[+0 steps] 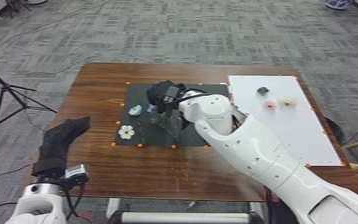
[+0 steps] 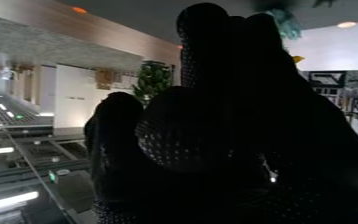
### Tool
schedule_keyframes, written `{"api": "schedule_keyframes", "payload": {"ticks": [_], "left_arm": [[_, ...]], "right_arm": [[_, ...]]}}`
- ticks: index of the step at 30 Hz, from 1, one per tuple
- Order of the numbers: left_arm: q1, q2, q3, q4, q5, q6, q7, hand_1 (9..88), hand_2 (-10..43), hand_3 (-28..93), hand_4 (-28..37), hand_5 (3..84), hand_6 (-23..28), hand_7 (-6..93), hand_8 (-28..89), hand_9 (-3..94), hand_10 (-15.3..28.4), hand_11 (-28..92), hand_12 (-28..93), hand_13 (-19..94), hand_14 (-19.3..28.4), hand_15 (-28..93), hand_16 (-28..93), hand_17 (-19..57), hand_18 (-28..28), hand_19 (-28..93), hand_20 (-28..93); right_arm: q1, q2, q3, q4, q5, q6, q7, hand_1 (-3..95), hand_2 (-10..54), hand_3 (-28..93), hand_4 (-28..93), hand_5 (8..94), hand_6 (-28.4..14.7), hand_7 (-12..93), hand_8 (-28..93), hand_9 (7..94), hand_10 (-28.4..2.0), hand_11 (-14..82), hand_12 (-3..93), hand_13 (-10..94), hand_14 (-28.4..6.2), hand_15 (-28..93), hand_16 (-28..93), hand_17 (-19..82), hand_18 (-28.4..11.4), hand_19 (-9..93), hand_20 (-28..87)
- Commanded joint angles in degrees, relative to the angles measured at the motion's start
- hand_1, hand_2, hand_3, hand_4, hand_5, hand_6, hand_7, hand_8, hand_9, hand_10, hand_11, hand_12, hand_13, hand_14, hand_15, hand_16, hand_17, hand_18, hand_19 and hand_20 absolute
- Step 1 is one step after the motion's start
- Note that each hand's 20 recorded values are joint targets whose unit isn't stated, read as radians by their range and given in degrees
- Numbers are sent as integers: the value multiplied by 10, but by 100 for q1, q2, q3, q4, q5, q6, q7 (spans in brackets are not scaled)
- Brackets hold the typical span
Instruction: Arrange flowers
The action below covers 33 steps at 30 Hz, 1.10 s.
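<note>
Around me runs grey patterned carpet [image 1: 193,35], with the brown wooden table [image 1: 87,100] standing on it. I see 1 black tripod [image 1: 5,87] left of the table, and a blue-and-white pot [image 1: 338,4] on the floor at the far right. Long strip lights [image 2: 8,201] glow overhead, near a white wall [image 2: 73,95].
</note>
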<state>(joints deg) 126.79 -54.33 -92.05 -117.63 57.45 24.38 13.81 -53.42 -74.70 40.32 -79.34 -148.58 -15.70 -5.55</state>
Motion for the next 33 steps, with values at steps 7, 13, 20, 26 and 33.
{"api": "schedule_keyframes", "payload": {"ticks": [7,13,20,26,33], "left_arm": [[82,-72,-32,-64,28,-123,-9,205,36,681,-283,547,-14,165,-103,503,142,193,98,368,167,179,-3,25,134,130,157],[80,-45,-23,-60,33,-124,-13,219,24,688,-283,546,-13,165,-102,502,142,192,98,368,167,179,-3,25,134,129,157],[101,-73,-62,-62,80,-174,-38,243,3,695,-282,543,-12,165,-102,500,140,192,98,367,166,179,-3,24,135,127,156],[124,-96,-75,-75,104,-185,-62,257,-4,694,-282,542,-13,167,-102,499,139,193,99,367,165,179,-3,24,135,128,157],[162,-99,-88,-89,111,-186,-75,264,-9,692,-276,541,-14,168,-103,498,139,193,98,367,163,176,-3,23,136,128,156]], "right_arm": [[28,89,-72,-181,69,-226,142,576,-95,604,-171,715,9,298,134,887,-75,64,395,896,-19,576,376,626,-125,932,620],[90,142,-79,-185,118,-284,171,567,-95,600,-166,685,2,288,153,840,-79,56,382,890,-18,580,373,624,-123,932,617],[190,244,-133,-233,184,-333,232,556,-95,596,-160,645,-9,254,158,782,-83,69,347,885,-17,586,369,621,-121,932,614],[245,317,-158,-262,139,-365,269,518,-95,658,-179,603,-10,230,111,711,-93,121,284,878,-17,591,366,618,-119,932,610],[635,1013,-296,-624,486,-213,483,486,-95,695,-177,564,-6,245,-63,632,-110,144,212,838,-28,587,357,582,-126,932,594]]}}
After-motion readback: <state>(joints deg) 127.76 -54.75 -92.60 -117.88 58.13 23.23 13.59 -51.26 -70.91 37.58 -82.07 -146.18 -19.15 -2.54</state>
